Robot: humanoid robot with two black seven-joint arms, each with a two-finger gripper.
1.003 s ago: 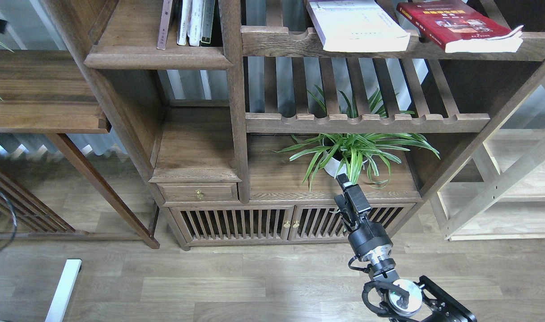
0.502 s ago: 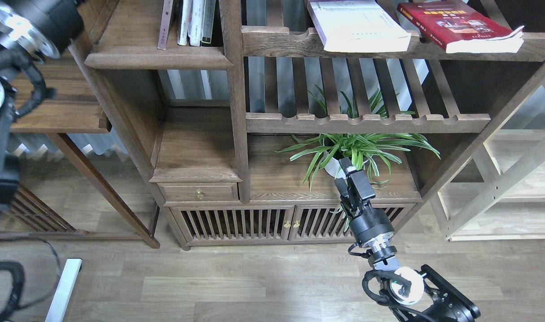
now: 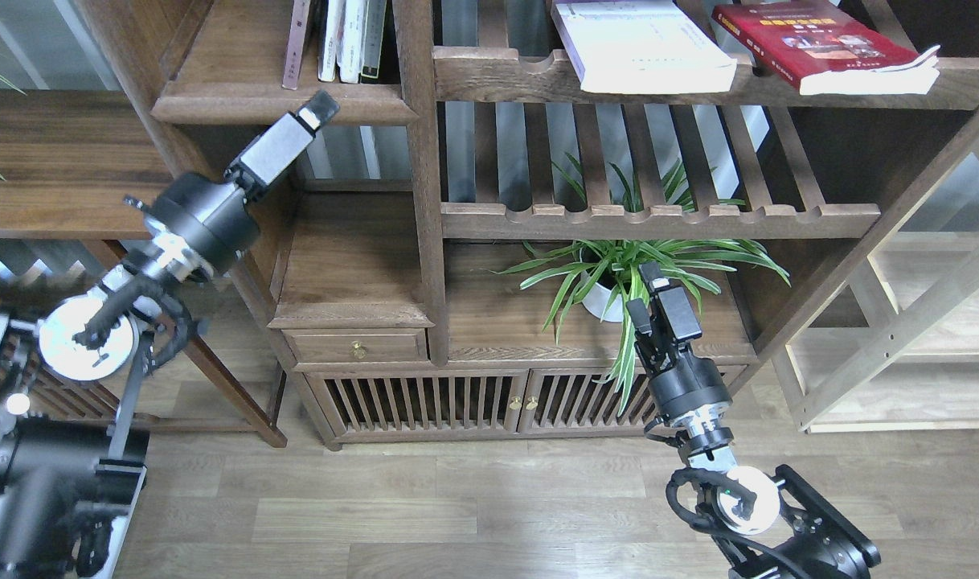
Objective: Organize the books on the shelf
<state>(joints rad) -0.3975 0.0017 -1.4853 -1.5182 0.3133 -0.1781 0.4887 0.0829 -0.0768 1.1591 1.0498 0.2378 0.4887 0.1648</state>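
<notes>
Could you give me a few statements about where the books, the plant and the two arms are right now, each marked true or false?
1. The white book and the red book lie flat on the upper slatted rack. True.
2. The left end effector grips a book. False: it holds nothing.
3. The potted plant stands below the lower slatted rack. True.
4. The right end effector touches the red book. False: it is far below, by the plant.
</notes>
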